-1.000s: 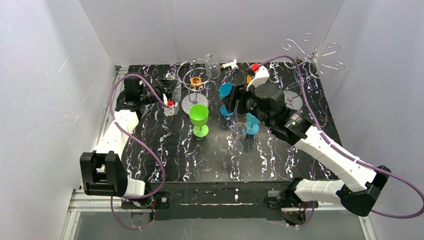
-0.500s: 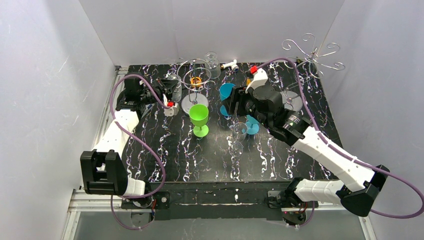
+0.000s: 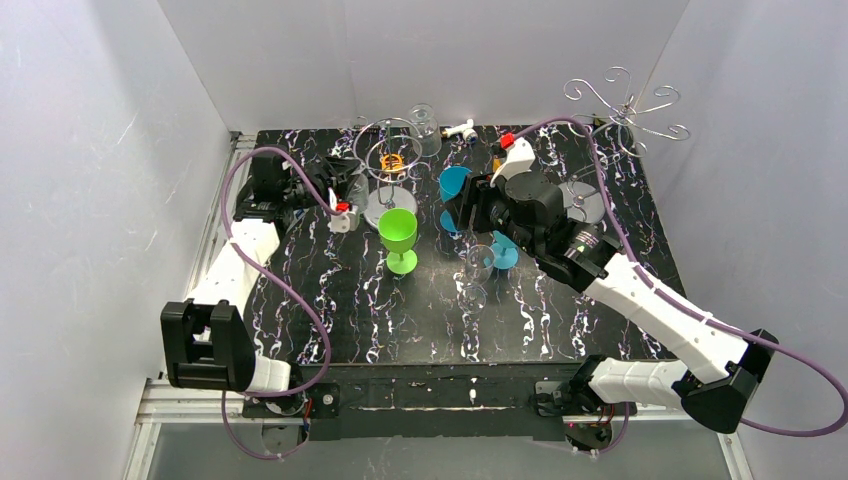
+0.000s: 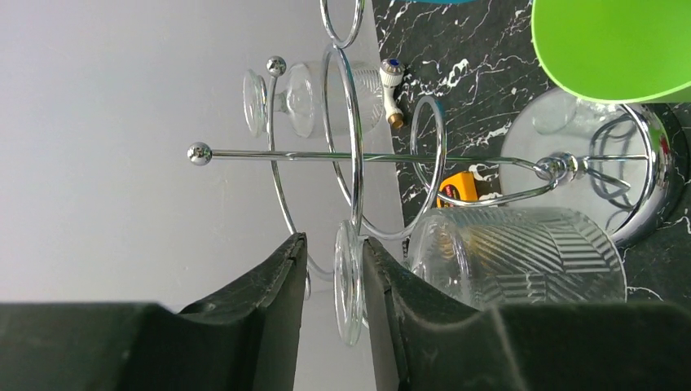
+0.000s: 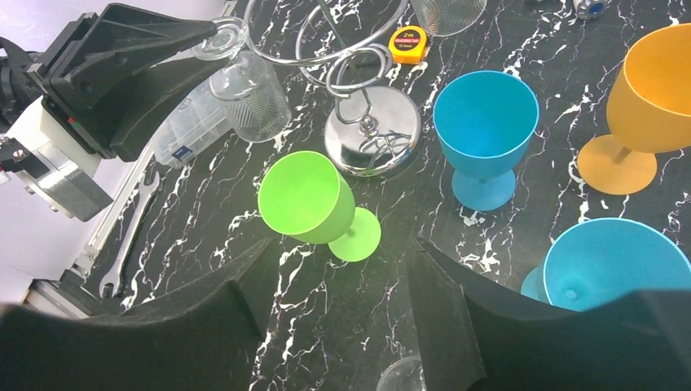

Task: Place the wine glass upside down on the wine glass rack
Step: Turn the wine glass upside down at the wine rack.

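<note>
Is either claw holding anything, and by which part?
Left claw straddles the clear ribbed wine glass at its round foot, a gap showing on one side; grip cannot be told. Right claw holds nothing.

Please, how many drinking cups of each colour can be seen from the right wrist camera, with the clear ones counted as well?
green goblet: 1
blue goblets: 2
orange goblet: 1
clear glasses: 3
Total: 7
</note>
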Motion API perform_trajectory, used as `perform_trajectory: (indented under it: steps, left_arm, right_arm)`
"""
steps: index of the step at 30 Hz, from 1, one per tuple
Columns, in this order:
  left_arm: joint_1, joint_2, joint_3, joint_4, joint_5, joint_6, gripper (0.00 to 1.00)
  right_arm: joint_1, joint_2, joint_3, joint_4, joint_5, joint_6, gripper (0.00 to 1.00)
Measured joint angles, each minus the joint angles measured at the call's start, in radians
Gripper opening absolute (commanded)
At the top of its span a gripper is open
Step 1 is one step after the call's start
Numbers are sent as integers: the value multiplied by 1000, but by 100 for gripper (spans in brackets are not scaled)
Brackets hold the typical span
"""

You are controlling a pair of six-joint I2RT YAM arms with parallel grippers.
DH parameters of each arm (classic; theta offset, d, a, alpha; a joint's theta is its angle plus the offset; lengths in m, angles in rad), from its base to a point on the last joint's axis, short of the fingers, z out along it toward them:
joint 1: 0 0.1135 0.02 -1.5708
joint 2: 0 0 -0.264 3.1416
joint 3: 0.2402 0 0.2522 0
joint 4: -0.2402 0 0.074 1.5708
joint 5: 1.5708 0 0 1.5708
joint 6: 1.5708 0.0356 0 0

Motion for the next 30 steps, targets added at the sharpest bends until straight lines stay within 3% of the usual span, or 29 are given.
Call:
perform_trajectory:
  steps: [8, 20, 30]
  left_arm:
    - [-2, 18, 21, -16, -3, 20, 35]
    - [-3, 11, 91, -160, -16, 23, 55]
    - [-17, -2, 100, -211, -45, 16, 56]
  right_arm:
    - [0, 0, -3, 2, 0, 4, 65]
    - [0, 0, -4, 6, 0, 14, 65]
    - [0, 0, -4, 6, -3, 23, 65]
